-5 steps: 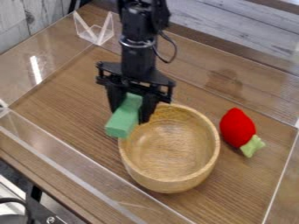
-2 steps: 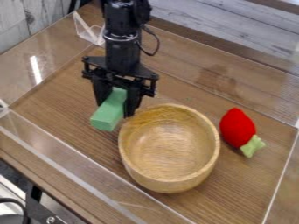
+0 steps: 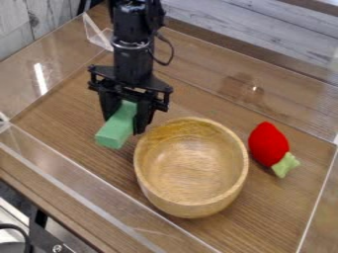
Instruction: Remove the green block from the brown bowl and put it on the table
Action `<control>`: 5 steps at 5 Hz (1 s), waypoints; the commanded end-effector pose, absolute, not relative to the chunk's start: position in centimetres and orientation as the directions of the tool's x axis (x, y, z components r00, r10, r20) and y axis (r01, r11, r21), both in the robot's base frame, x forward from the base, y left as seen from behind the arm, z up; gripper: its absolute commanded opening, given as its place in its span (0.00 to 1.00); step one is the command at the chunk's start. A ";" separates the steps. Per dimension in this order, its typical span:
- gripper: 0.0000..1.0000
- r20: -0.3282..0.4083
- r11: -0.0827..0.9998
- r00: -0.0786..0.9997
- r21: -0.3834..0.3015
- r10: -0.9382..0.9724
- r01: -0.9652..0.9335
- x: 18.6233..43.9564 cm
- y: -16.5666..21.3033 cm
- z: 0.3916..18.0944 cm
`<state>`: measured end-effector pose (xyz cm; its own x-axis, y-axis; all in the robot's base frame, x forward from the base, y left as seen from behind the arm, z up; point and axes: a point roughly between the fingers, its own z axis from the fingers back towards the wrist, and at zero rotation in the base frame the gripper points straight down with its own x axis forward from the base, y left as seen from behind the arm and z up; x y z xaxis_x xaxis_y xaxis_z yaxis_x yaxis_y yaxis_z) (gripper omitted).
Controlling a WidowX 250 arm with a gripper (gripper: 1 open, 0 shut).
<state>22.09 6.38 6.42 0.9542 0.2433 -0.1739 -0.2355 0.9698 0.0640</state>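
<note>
My black gripper hangs just left of the brown bowl, shut on the green block. The block is tilted, its lower end over the table to the left of the bowl's rim. I cannot tell how high it is or whether the block touches the wood. The light tan bowl holds nothing that I can see. The arm rises straight up from the gripper toward the top of the view.
A red strawberry toy with a pale green leaf lies right of the bowl. Clear acrylic walls run along the table's edges. A clear bracket stands at the back left behind the arm.
The gripper has carried the green block leftward, away from the bowl's rim, and slightly lower toward the table. Bowl and strawberry toy have not moved.
</note>
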 end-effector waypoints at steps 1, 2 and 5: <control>0.00 -0.129 0.968 0.960 0.071 0.249 -0.242 22.9 7.3 7.0; 0.00 -0.134 0.967 0.959 0.075 0.250 -0.242 22.8 7.7 6.8; 1.00 -0.133 0.964 0.955 0.027 0.266 -0.265 22.7 8.5 7.8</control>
<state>21.87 8.12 6.50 0.9444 0.2671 -0.1919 -0.2675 0.9633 0.0242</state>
